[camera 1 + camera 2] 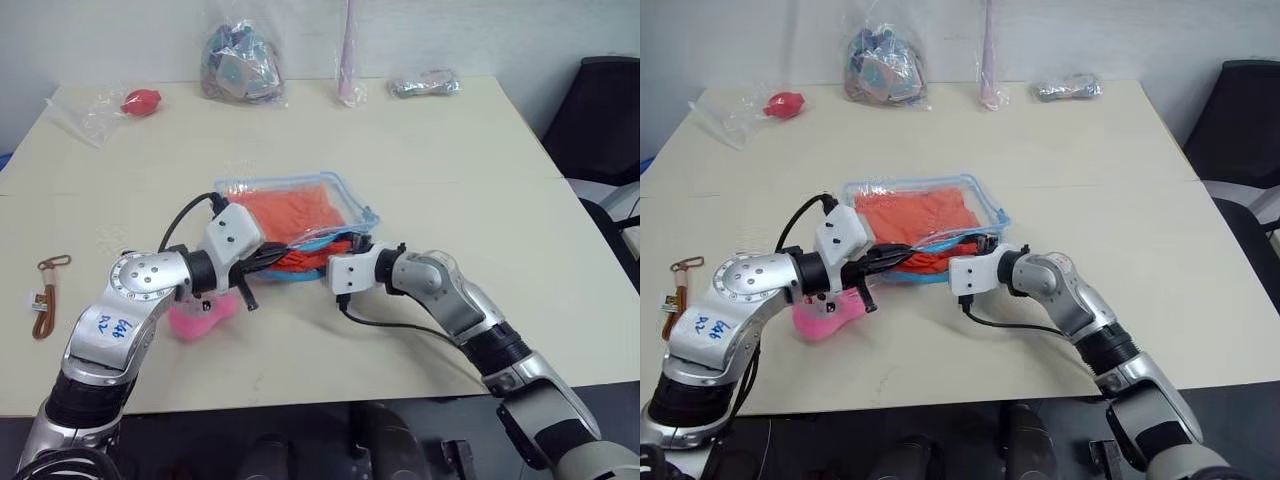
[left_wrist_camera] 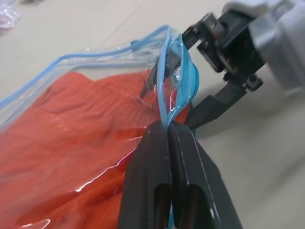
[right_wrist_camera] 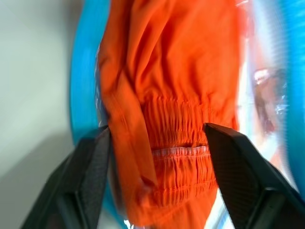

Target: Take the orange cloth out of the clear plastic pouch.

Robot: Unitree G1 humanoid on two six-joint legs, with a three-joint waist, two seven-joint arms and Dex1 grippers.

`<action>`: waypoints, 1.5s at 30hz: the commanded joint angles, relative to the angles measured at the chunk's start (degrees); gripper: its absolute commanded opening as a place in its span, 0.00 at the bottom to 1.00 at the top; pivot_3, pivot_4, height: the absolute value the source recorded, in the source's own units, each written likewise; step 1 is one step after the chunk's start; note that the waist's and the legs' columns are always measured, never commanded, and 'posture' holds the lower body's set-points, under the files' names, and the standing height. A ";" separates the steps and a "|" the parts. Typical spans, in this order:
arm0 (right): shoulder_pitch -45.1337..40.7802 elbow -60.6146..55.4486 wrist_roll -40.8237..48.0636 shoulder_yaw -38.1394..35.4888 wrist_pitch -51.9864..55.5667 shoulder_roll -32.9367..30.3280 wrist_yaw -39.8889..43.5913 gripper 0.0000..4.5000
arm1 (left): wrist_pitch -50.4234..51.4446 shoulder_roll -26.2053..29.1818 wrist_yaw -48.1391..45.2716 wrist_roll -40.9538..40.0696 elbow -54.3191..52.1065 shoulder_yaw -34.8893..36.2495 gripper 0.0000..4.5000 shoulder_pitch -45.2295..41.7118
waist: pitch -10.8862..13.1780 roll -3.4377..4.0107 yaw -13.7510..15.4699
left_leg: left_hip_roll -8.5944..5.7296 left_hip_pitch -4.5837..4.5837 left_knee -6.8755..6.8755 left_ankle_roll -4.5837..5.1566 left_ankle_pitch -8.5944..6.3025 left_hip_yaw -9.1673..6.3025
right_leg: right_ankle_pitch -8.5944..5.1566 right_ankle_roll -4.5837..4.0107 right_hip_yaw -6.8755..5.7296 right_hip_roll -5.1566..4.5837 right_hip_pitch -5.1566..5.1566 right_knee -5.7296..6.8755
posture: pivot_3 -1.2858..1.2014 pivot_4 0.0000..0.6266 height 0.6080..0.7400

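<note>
Orange cloth (image 3: 167, 95), wrinkled and with a gathered elastic edge, lies inside the flat clear plastic pouch (image 1: 240, 190) with light blue trim, and its gathered end sits right between the spread black fingers of the right gripper (image 3: 159, 157) at the pouch's open mouth. Those fingers stand apart on either side of the fabric; whether they press it I cannot tell. The left gripper (image 2: 167, 131) is clenched on the pouch's blue-trimmed edge, pinching the plastic just beside the right gripper's fingers, so the two are both at the mouth of the pouch.

Under the left gripper's wrist, close to the pouch's near edge, lies a pink plush toy (image 1: 200, 320). Well off to the left gripper's outer side rests a brown strap with a metal clip (image 1: 45, 300). Beyond both grippers, past the pouch, along the far side of the pale table (image 1: 450, 180), are a crinkly clear bag with a red item (image 1: 140, 102), a bulging clear bag of mixed small items (image 1: 240, 65), a tall pink wrapped thing (image 1: 348, 60), and a small silvery packet (image 1: 425, 85).
</note>
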 commanded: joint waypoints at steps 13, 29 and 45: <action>-5.60 9.29 -8.68 4.07 -6.66 1.66 -7.46 0.70 | -0.71 -1.21 0.43 -0.64 -1.43 0.47 0.00 -2.38 | 0.00 0.00 -0.07 | -0.02 0.02 0.00 0.00 0.00 0.03 | 0.00 0.00 0.00 -0.01 0.00 0.02 | 0.52 0.24 1.00; -13.90 28.11 -14.13 8.64 -10.18 8.87 -12.51 0.62 | 0.04 -1.59 0.46 -0.44 -1.37 0.48 0.00 -2.84 | -0.03 0.02 -0.58 | 0.03 0.06 0.00 -0.02 0.01 0.01 | -0.01 -0.02 0.08 -0.01 0.01 0.07 | 0.52 0.24 1.00; -6.27 12.41 -1.59 3.09 -10.52 3.03 -1.44 0.01 | -0.85 -1.87 2.85 2.62 1.56 -0.26 0.00 -2.20 | -0.02 0.02 0.12 | 0.02 -0.07 0.00 -0.02 0.02 -0.26 | -0.01 -0.02 0.10 -0.18 0.03 0.00 | 0.52 0.24 1.00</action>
